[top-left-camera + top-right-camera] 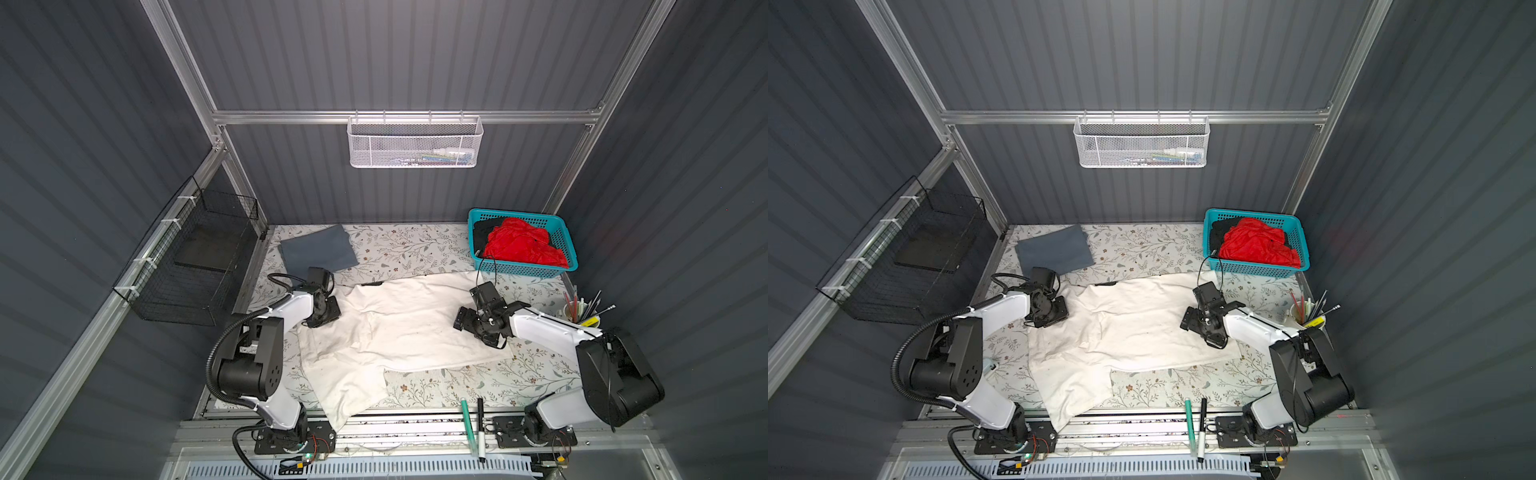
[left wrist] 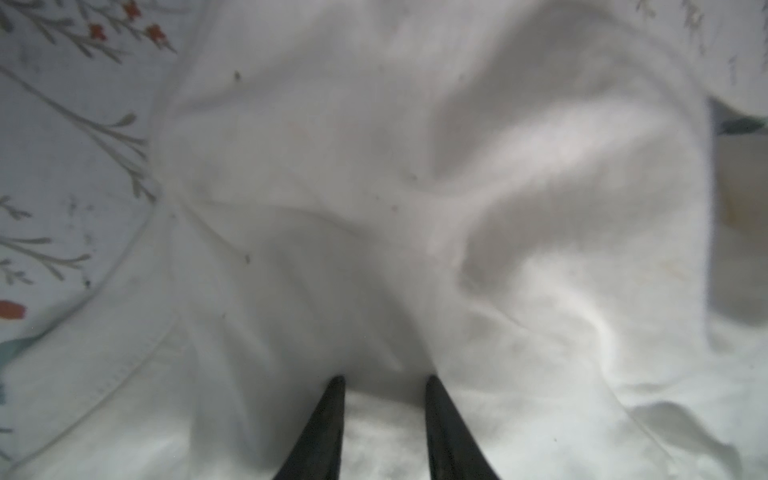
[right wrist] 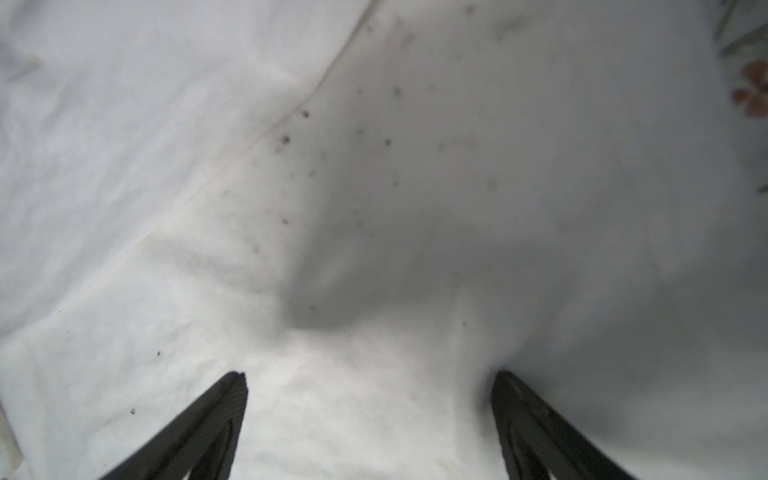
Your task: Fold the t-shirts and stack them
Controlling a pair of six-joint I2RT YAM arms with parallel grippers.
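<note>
Sprawling across the middle of the flowery worktop (image 1: pixel 415 245), the big off-white shirt (image 1: pixel 399 324) lies rumpled and half opened out, with one end drooping over the front edge near the left arm's base. From where I stand both arms reach in over it, one on each side. The left end effector (image 2: pixel 384 380) sits low on the shirt's left side; in its wrist view the two dark fingers (image 2: pixel 434 399) are parted, with wrinkled cloth showing between them and nothing pinched, so it looks released. The right end effector (image 3: pixel 368 374) hangs over the shirt's right part with its fingers spread wide, holding nothing, and the speckled cloth lies just under it. A grey shirt (image 1: pixel 318 249) rests folded flat at the far left corner of the worktop, close behind the left arm's wrist. At the far right corner a teal basket (image 1: pixel 523 270) holds the red shirt (image 1: pixel 519 245) in a crumpled heap, with the black shirt (image 1: pixel 484 230) tucked beside it against the basket's left wall. A cup (image 1: pixel 575 311) of pens stands at the right edge, and two markers (image 1: pixel 467 419) lie on the front rail.
</note>
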